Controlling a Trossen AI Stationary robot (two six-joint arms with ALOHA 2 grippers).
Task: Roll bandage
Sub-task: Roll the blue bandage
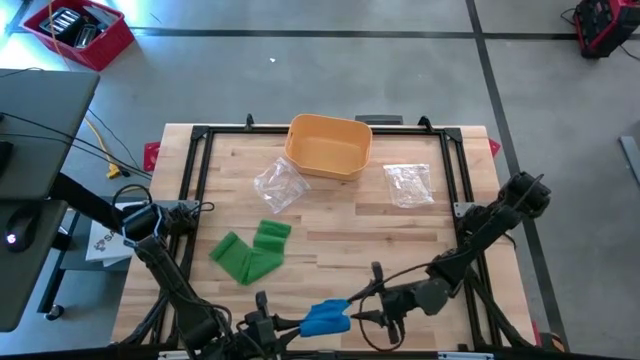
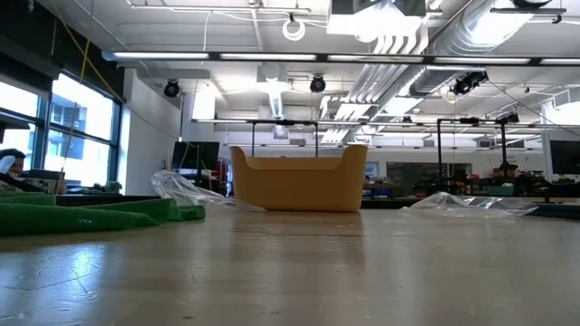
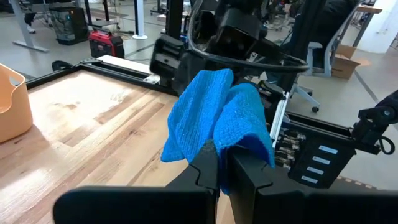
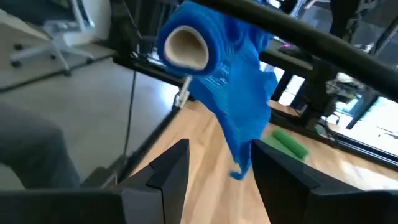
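**High view: blue bandage held up between two claws**

High view first: the blue bandage (image 1: 326, 318) is seen near the front edge of the worktop (image 1: 330, 225), lifted off the wood. It is kept between the two claws. The left claw (image 1: 285, 325) is clenched on the loose cloth; in the left wrist view the blue folds (image 3: 217, 118) are pinched tight between its fingers. The right claw (image 1: 362, 312) is just beside the bandage on the other side. Its jaws are spread apart, and in the right wrist view the roll with its cardboard core (image 4: 186, 50) is seen hanging ahead of them, with a tail of cloth falling between the fingers (image 4: 165, 171). Whether the cloth is touched by them cannot be told.

Farther back, a green bandage (image 1: 250, 252) is lying unrolled on the worktop. A tan bin (image 1: 328, 147) is at the back, with one clear bag (image 1: 279, 185) on each side of it.

The step in hand seems to be the passing of the bandage to the right claw; the core is partly wound and some cloth is left loose. For the next move, the loose tail should be kept tight by the left claw while the right claw closes on the bandage. If the cloth is let slack, a messy roll may be made, or the roll may be dropped.
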